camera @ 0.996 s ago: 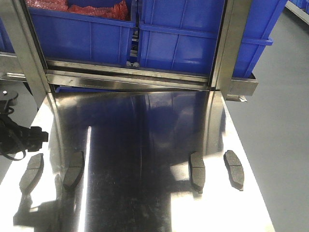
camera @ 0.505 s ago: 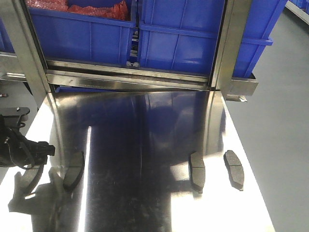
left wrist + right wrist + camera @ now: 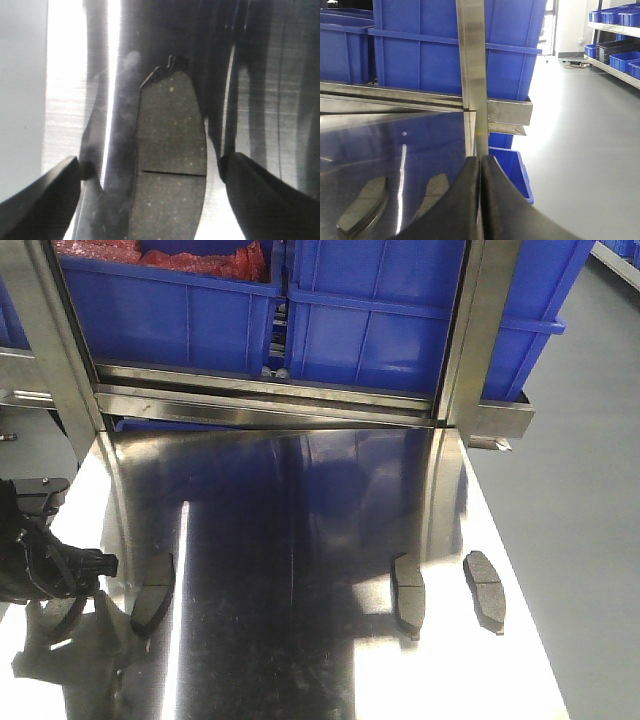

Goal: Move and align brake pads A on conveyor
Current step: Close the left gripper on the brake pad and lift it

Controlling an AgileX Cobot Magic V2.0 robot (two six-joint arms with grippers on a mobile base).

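The leftmost brake pad (image 3: 172,165) lies flat on the steel tabletop (image 3: 300,540), running lengthwise between the two fingers (image 3: 40,200) of the left gripper (image 3: 150,167). In the left wrist view its thin cross groove sits about level with the fingertips, and its notched end points away from the gripper. The fingers are spread wide, one on each side of the pad. A strip of tabletop shows between each fingertip and the pad's long edges, so the gripper straddles the pad without clasping it. In the front view this gripper covers most of that pad.

Just to the right of the left gripper, and apart from it, lies the second brake pad (image 3: 152,592). Well further to the right, across bare steel, lie the third brake pad (image 3: 408,595) and the fourth brake pad (image 3: 485,590). They are near each other and roughly parallel, the fourth close to the table's right edge.

The right gripper (image 3: 480,167) has its fingers pressed together with nothing between them. In its wrist view the third and fourth pads lie on the tabletop to the left of the fingers, not touching them.

Beyond both grippers stands a steel frame post (image 3: 475,330) in front of blue bins (image 3: 170,315), one of them holding red material (image 3: 200,258). To the right of the right gripper is grey floor (image 3: 580,125).
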